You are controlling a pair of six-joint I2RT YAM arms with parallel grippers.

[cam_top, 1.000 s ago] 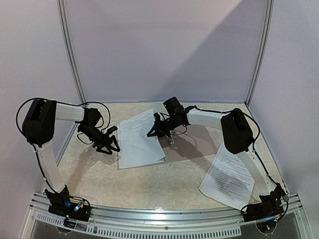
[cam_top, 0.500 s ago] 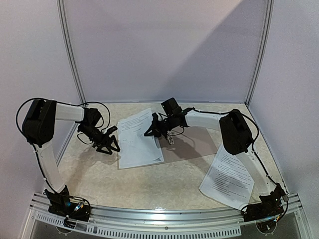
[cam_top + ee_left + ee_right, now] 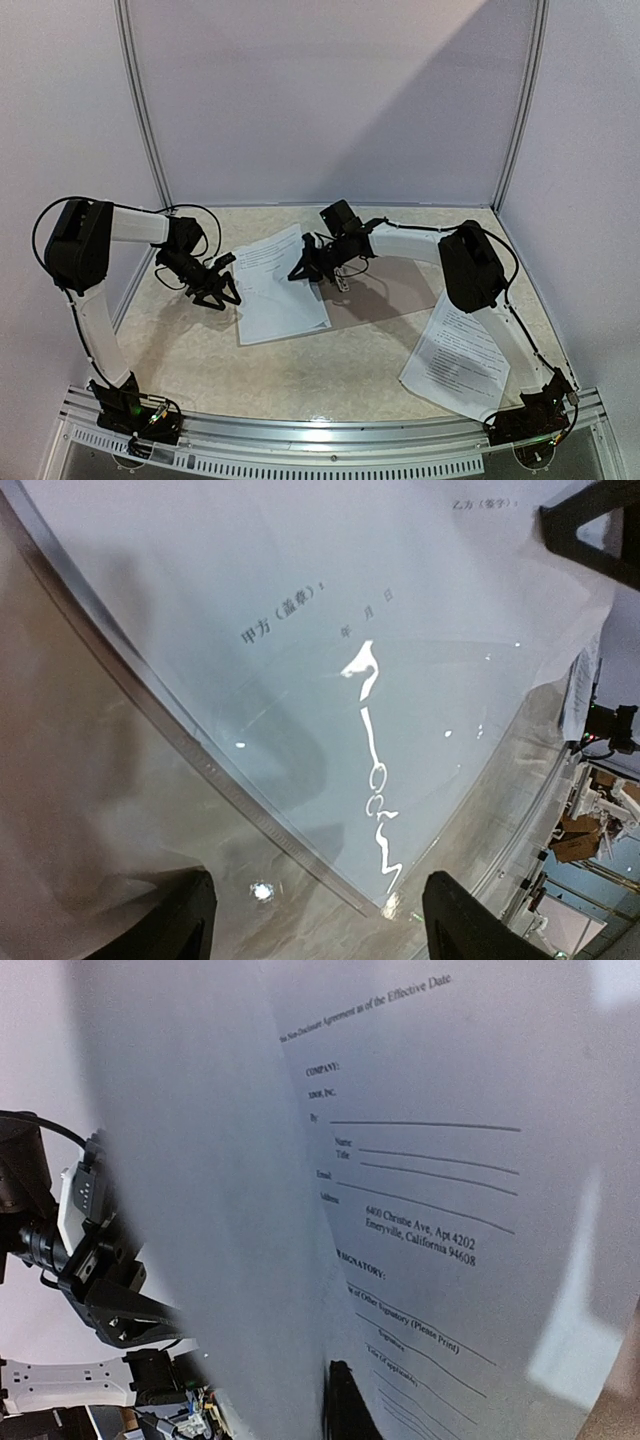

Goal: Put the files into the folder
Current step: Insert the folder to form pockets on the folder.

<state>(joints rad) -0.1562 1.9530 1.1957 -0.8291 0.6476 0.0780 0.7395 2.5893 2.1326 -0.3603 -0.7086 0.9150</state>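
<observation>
Nearest the arms' bases, the right file (image 3: 452, 355) lies flat on the table (image 3: 300, 375). It sits beside the right arm's lower link and well apart from both grippers.

Farther in on the left, the left gripper (image 3: 218, 288) hangs low with its jaws spread and nothing between them. It is just beside the left edge of the middle file (image 3: 275, 295). In the left wrist view that file (image 3: 330, 600) fills the space ahead of the two dark fingertips (image 3: 180, 920), and its corner points down between them.

The middle file lies at an angle in the centre of the table, its right part overlapping the folder (image 3: 395, 290). The folder lies flat and reaches out to the right under the right arm. A small silver clip (image 3: 343, 284) shows at its left end.

Above that end, the right gripper (image 3: 306, 268) is clenched at the middle file's right edge and appears to pinch a sheet. In the right wrist view the printed page (image 3: 420, 1160) bends up close in front of the camera, beside one dark fingertip (image 3: 340, 1405).
</observation>
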